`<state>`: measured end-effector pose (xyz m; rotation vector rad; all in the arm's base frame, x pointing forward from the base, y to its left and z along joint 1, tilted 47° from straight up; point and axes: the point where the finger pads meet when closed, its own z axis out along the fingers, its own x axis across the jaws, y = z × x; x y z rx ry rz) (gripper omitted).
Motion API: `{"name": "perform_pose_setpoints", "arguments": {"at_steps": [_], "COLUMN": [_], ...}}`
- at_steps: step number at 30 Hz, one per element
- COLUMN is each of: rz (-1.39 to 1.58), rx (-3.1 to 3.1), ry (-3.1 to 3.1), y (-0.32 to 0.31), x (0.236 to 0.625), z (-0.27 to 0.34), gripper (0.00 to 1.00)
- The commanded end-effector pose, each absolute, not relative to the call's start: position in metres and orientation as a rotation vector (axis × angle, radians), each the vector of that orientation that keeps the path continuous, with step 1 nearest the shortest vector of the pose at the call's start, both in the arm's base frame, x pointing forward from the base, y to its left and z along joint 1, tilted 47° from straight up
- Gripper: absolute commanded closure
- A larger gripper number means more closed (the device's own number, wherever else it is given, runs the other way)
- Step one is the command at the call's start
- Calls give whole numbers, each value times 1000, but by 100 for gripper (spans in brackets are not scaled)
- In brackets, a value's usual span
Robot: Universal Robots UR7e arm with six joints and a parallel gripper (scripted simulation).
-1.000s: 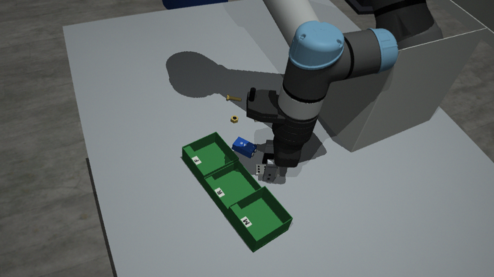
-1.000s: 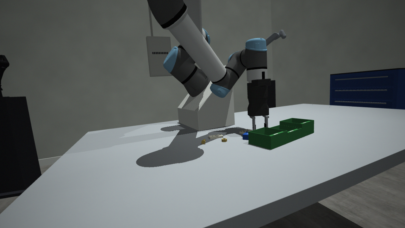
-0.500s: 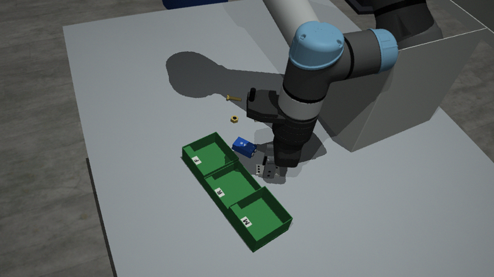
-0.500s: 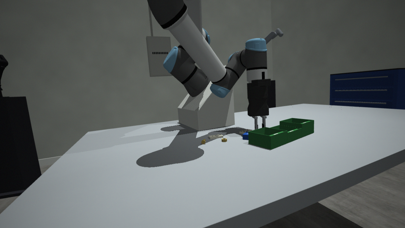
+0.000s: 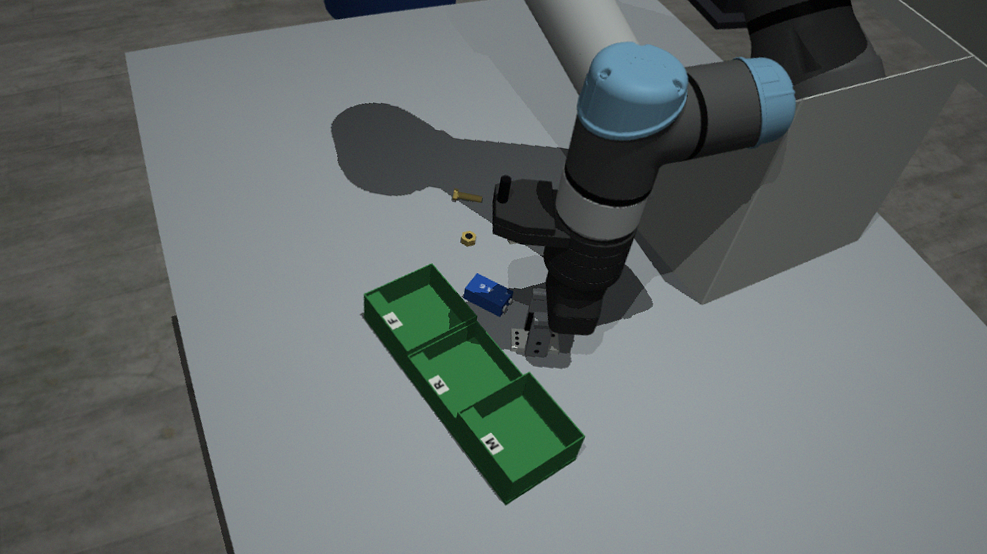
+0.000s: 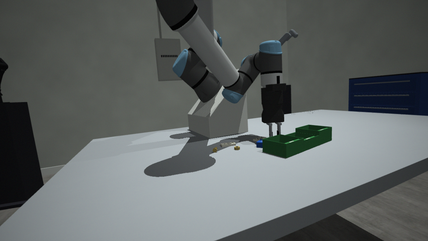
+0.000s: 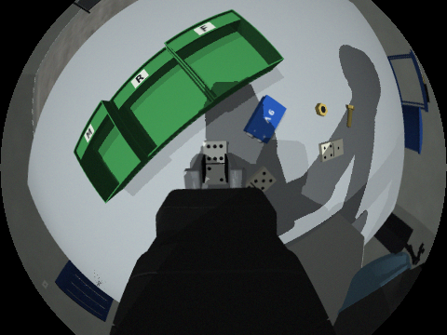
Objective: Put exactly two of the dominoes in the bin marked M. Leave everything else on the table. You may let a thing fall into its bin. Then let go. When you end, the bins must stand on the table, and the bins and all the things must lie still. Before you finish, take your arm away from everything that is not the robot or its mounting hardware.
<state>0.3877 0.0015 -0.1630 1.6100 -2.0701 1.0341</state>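
Observation:
My gripper (image 5: 533,341) (image 6: 274,134) (image 7: 215,162) points straight down at table level, its fingers shut on the sides of a white domino (image 5: 516,339) (image 7: 215,150) that lies flat. Part of this domino sticks out past the fingers. A second domino (image 6: 258,139) (image 7: 262,180) lies flat just beside the right finger in the wrist view. A third domino (image 6: 228,144) (image 7: 331,150) lies farther off, near the nut and bolt. The green bin M (image 5: 479,454) (image 6: 325,134) (image 7: 94,182) stands at the end of the bin row; no thing shows inside it.
Green bins R (image 5: 428,390) and F (image 5: 383,335) (image 7: 272,66) stand beside bin M, close to the gripper. A blue battery (image 5: 487,293) (image 7: 265,119) lies between bin F and the dominoes. A brass nut (image 5: 468,237) (image 7: 321,110) and bolt (image 5: 468,197) (image 7: 350,115) lie beyond it.

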Motion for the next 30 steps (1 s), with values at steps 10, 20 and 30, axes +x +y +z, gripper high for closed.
{"name": "perform_pose_setpoints", "arguments": {"at_steps": [10, 20, 30], "rz": [1035, 1035, 1035], "rx": [1611, 1611, 1611], "ry": [-2071, -2071, -2071], "y": [6, 28, 44], "x": [387, 381, 377], "z": [-158, -138, -122], "gripper": [51, 51, 51]}}
